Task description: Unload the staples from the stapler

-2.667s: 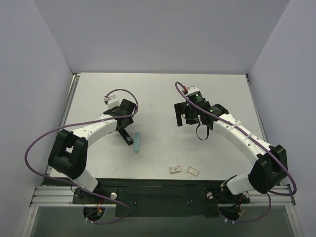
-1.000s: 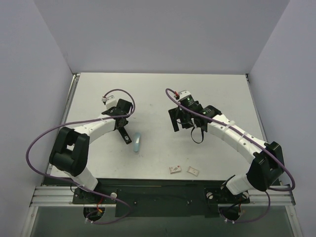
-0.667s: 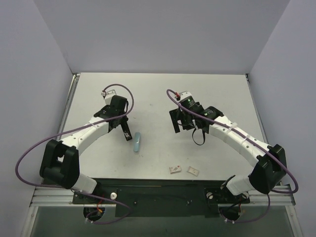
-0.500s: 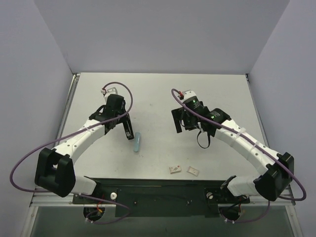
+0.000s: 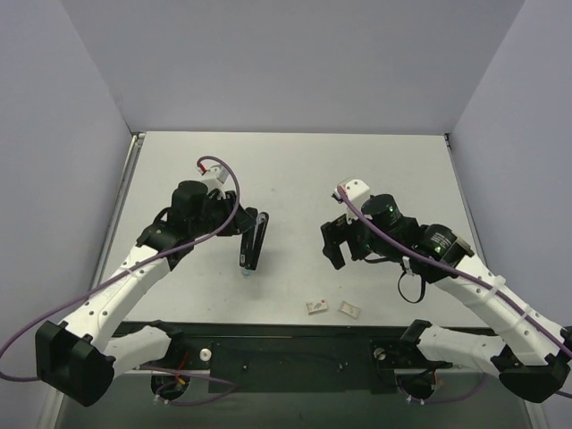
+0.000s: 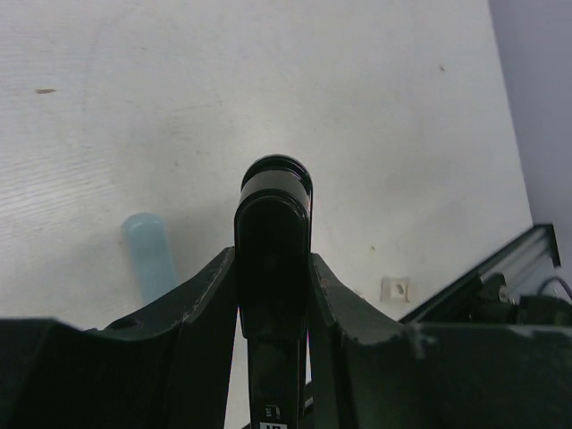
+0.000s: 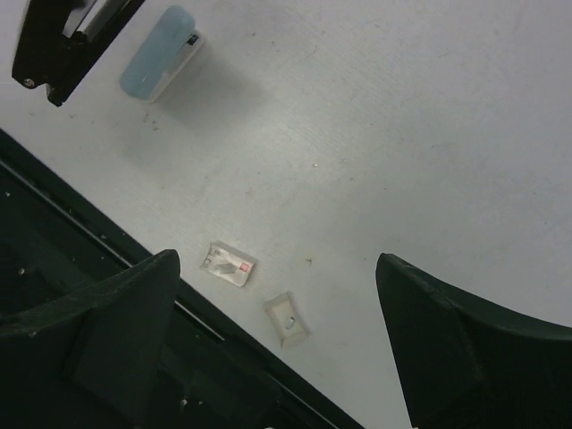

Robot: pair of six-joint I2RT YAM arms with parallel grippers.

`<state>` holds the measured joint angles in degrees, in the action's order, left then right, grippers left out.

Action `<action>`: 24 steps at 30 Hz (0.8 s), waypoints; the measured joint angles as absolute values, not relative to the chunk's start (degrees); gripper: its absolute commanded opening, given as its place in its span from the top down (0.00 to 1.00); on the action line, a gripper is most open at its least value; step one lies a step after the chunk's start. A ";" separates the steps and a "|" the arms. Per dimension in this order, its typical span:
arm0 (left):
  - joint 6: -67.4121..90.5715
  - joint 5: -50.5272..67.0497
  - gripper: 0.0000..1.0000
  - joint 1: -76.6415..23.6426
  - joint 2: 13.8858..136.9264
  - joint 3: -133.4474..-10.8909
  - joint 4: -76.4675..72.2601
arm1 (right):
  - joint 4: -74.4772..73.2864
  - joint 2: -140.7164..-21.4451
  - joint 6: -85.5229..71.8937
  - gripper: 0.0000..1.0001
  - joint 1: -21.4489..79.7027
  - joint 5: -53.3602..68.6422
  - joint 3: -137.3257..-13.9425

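- Left end effector [image 6: 273,261] pinches a black round-tipped bar [image 6: 275,201].
- Light-blue plastic case [image 7: 161,52] lies on the white desk [image 5: 295,170], at the bar's 6 o'clock seen from overhead.
- Right end effector [image 7: 275,261] is spread and empty at the case's 3 o'clock.
- Two small white packets [image 5: 315,307] lie at its 4 o'clock.

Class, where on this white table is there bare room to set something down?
Free: the whole far half of the white table, beyond both arms; also the strip between the black stapler and the open right gripper. Crowded: the near edge, with two small white packets and the light-blue case by the stapler.
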<state>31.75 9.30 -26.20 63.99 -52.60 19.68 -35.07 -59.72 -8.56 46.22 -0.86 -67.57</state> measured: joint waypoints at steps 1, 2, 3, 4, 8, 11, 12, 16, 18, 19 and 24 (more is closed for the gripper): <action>31.11 12.01 1.00 -26.37 63.11 -52.47 19.64 | -35.57 -58.85 -8.08 0.14 46.72 0.49 -67.57; 30.50 14.41 1.00 -26.79 62.43 -52.45 19.77 | -35.97 -58.15 -7.55 0.14 47.18 1.67 -67.57; 29.74 16.71 1.00 -27.31 61.82 -52.45 19.84 | -36.34 -57.49 -7.14 0.14 47.62 2.83 -67.57; 29.12 18.31 1.00 -27.90 61.41 -52.45 19.94 | -36.73 -56.99 -6.72 0.14 48.03 4.05 -67.57; 25.76 24.69 1.00 -32.10 59.31 -52.40 21.02 | -37.80 -55.99 -4.84 0.15 49.50 8.93 -67.70; 23.49 29.06 1.00 -35.14 57.49 -52.40 21.63 | -38.41 -56.16 -3.40 0.15 50.54 13.21 -68.53; 22.92 30.04 1.00 -36.16 56.88 -52.40 21.74 | -38.46 -56.25 -2.94 0.15 50.94 14.61 -68.97; 20.73 33.41 1.00 -39.46 54.43 -52.40 22.68 | -38.30 -56.77 -1.83 0.15 52.29 19.77 -70.87; 20.14 35.31 1.00 -40.64 53.10 -52.40 22.96 | -37.74 -57.01 -1.08 0.15 52.62 22.48 -71.44; 19.84 36.32 1.00 -41.10 52.47 -52.36 22.92 | -37.30 -57.06 -0.80 0.15 52.66 23.86 -71.50; 18.85 41.36 1.00 -42.81 49.87 -51.79 22.65 | -35.55 -57.71 0.25 0.18 53.06 29.93 -71.53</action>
